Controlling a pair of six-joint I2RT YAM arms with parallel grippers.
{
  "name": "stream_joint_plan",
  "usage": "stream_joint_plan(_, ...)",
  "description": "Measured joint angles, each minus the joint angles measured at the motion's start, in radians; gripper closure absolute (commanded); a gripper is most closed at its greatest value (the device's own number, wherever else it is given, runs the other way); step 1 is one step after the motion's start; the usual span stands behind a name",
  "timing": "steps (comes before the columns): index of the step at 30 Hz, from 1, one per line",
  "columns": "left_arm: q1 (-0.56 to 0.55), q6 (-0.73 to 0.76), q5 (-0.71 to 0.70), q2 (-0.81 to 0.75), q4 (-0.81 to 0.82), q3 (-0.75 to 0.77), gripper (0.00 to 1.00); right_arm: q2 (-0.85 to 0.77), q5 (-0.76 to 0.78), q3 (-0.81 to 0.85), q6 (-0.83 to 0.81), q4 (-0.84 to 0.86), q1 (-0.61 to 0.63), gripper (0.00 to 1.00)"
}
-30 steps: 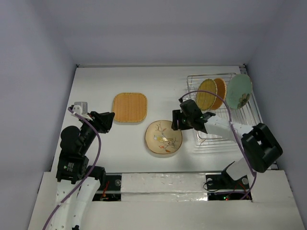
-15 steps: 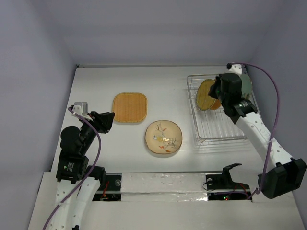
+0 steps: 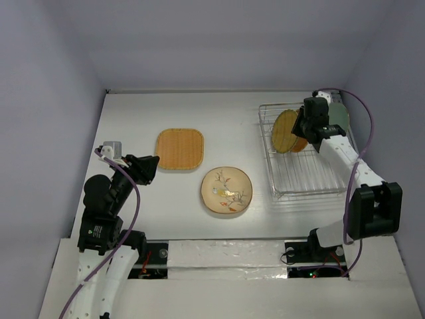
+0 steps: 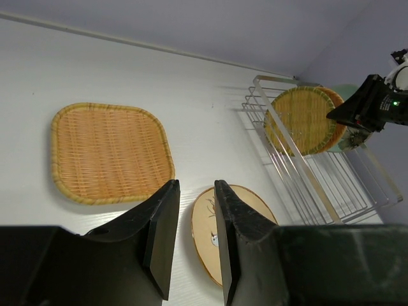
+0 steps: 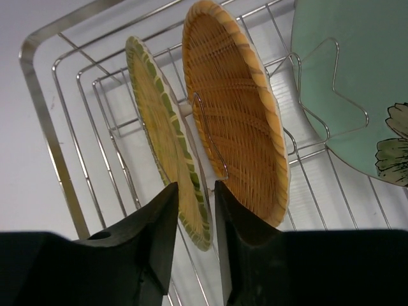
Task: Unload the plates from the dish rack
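Status: we're on plate three of five, by our read. Two are out on the table (image 3: 133, 119), three remain in the dish rack (image 5: 44, 127).

Right gripper (image 5: 191, 186) is at the rack, nose into the standing plates. Jaws stand a narrow gap apart. The rim of the yellow-green checked plate (image 5: 162, 121) runs down into that gap, or just beyond it (wrist view can't separate the two). So we can't tell if it is pinching the rim or only lined up on it.

Relative to that gripper:
- checked plate: dead ahead, on edge, leaning
- orange round plate (image 5: 236, 108): just off the right finger, next slot over, close behind the checked one
- pale green plate (image 5: 344, 83): further right, past a wire divider

Left gripper (image 4: 194, 185) hovers over the table with its jaws slightly parted and nothing between them. The orange rounded-square plate (image 4: 108, 153) lies flat ahead and to its left. The cream plate (image 3: 226, 190) lies flat ahead, just beyond its fingertips.

Next move, our call: confirm a firm pinch on the checked rim, then lift straight up out of the dividers before swinging toward the table. Clearance to the orange round plate is tight, so any sideways drag risks tipping it or snagging a wire.
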Motion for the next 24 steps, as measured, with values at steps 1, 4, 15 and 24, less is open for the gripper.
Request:
stream_joint_plan(1,0.0,0.0,0.0,0.0,0.0,0.0,0.74,0.015,-0.003,0.003,0.0,0.001,-0.003,0.67)
stream_joint_plan(4,0.0,0.0,0.003,0.0,0.0,0.0,0.74,0.043,-0.003,0.013,-0.007,0.001,-0.005,0.74)
stream_joint_plan(15,0.0,0.0,0.009,0.0,0.0,0.0,0.74,0.057,-0.006,0.075,-0.083,-0.061,-0.003,1.0)
stream_joint_plan(24,0.0,0.0,0.009,0.0,0.0,0.0,0.74,-0.074,0.036,0.217,-0.106,-0.229,-0.004,1.0)
